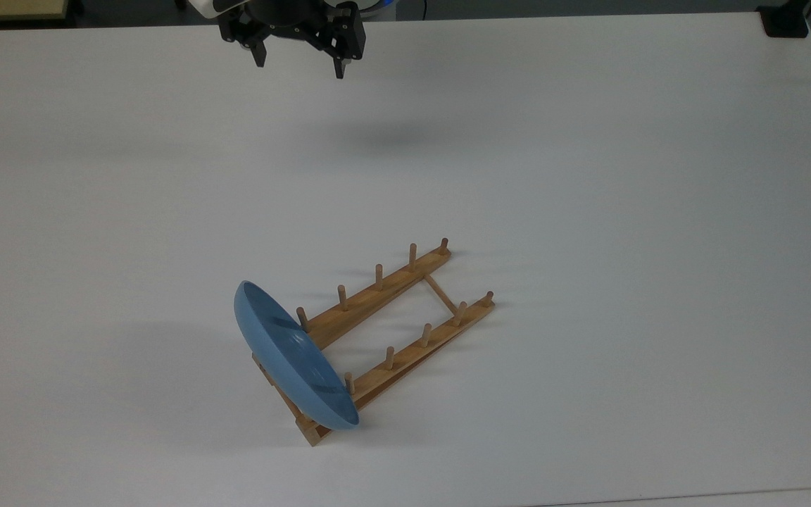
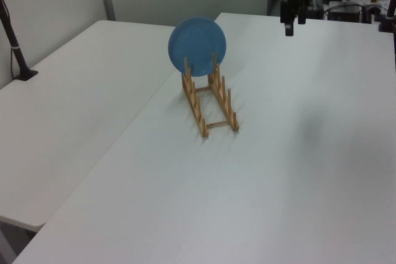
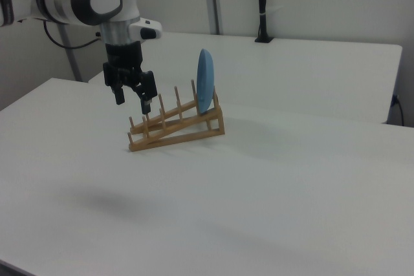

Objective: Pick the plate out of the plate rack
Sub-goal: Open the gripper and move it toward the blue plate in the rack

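Wide white table (image 1: 588, 141) all round, and plenty of bare surface between the arm and the work — the gripper (image 1: 300, 62) hung in the air near the table's far edge at the top view's upper middle, its two black fingers (image 1: 258, 55) spread apart with nothing between them, well apart from the plate rack (image 1: 405, 310). In the right view the gripper (image 3: 131, 97) pointed straight down, above the table. The rack sat out in the open middle of the table, nowhere near any edge, its two long rails running on a diagonal from the top view's lower left to the top view's upper right. And there was the plate (image 1: 293, 355) — light blue, standing on edge in the slot at the rack's lower-left end in the top view, leaning against the pegs there. In the left view the plate (image 2: 197, 46) faced the camera as a full round disc; in the right view the plate (image 3: 205, 88) showed edge-on and upright, its faces set across the rails.
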Robot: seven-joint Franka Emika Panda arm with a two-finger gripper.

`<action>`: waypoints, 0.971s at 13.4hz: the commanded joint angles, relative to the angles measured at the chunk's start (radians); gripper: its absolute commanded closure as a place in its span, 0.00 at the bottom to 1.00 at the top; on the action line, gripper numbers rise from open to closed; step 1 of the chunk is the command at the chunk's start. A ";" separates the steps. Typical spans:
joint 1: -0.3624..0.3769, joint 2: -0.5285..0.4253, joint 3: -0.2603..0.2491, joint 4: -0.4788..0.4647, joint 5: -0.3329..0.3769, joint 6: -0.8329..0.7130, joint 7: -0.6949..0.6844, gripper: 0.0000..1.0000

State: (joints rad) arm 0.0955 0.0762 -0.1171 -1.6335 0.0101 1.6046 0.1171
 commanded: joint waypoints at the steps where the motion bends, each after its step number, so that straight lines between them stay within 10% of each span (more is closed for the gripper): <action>1: 0.007 -0.007 -0.004 0.006 -0.013 -0.029 -0.007 0.00; 13: 0.006 -0.012 -0.004 0.006 -0.013 -0.052 -0.007 0.00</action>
State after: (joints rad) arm 0.0957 0.0762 -0.1169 -1.6334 0.0101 1.5881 0.1171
